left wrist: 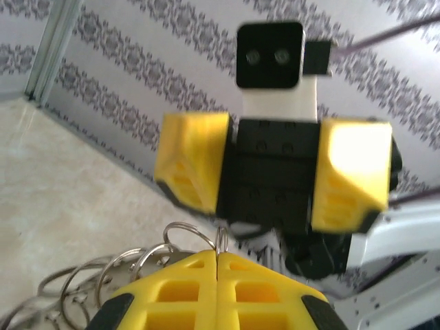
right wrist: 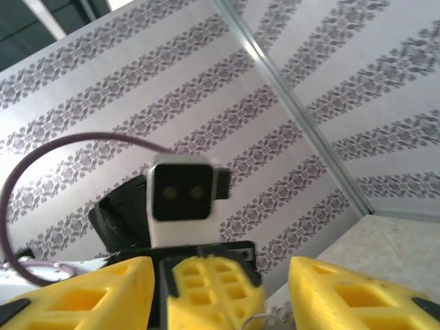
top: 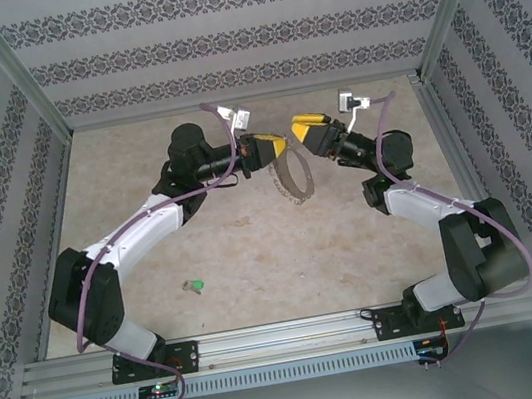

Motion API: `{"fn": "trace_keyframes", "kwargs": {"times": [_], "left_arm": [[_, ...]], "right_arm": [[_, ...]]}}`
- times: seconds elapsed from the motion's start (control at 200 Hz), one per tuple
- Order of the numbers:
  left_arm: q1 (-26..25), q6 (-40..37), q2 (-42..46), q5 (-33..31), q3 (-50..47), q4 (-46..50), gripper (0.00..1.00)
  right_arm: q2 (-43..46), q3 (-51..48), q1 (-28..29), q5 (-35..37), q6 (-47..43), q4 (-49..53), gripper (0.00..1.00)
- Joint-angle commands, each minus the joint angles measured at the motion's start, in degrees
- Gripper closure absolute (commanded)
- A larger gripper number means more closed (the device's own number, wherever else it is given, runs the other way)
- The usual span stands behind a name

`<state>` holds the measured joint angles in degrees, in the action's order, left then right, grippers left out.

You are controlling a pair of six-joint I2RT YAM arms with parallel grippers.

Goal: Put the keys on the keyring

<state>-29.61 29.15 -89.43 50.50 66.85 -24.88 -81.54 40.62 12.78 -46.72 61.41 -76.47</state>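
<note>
The left gripper (left wrist: 218,265) is closed, its two yellow fingers pressed together with no gap, and it pinches the thin wire of the keyring (top: 293,177) between them. In the left wrist view the wire comes out just above the fingertips, and a bunch of small silvery rings (left wrist: 103,282) hangs on the left side of the fingers. The right gripper (left wrist: 273,179) stands directly opposite, very near, and it is open: its yellow fingers (left wrist: 192,161) are wide apart and hold nothing. In the right wrist view the closed left gripper sits in the middle between these two spread fingers. From the top view both grippers are raised above the table (top: 254,252) near its middle, pointing to each other, and the keyring hangs down below them as a loop, tilted a little, above the table surface. The key (top: 195,287) with the green head lies alone on the table, well apart from the keyring, closer to the near edge and on the side of the left arm.
</note>
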Motion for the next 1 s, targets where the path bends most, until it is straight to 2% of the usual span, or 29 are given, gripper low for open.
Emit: {"fn": "trace_keyframes", "kwargs": {"times": [0.0, 0.145, 0.31, 0.475, 0.725, 0.994], "left_arm": [[-0.4, -17.1, 5.0, 0.8, 4.7, 16.5, 1.0], [-0.4, -27.1, 6.7, 0.2, 6.8, 27.3, 1.0], [-0.3, -32.3, 7.5, 0.3, 8.8, 33.7, 1.0], [-0.2, -32.2, 7.1, 2.0, 9.5, 33.7, 1.0], [0.0, -29.6, 6.7, 3.6, 9.1, 30.7, 1.0], [0.0, -27.4, 6.3, 4.1, 8.3, 27.6, 1.0]], "right_arm": [[2.6, -1.8, -1.8, 0.5, 1.8, -1.9, 0.43], [4.3, -3.9, -3.0, -0.8, 2.0, 0.7, 0.42], [5.5, -6.4, -3.1, -3.9, 1.4, 1.5, 0.43], [5.6, -7.1, -1.9, -7.0, 0.0, 1.1, 0.48], [4.5, -7.2, 1.6, -9.5, -1.3, 0.5, 0.62], [5.2, -8.9, 2.2, -9.5, -1.8, 0.4, 0.67]]}}
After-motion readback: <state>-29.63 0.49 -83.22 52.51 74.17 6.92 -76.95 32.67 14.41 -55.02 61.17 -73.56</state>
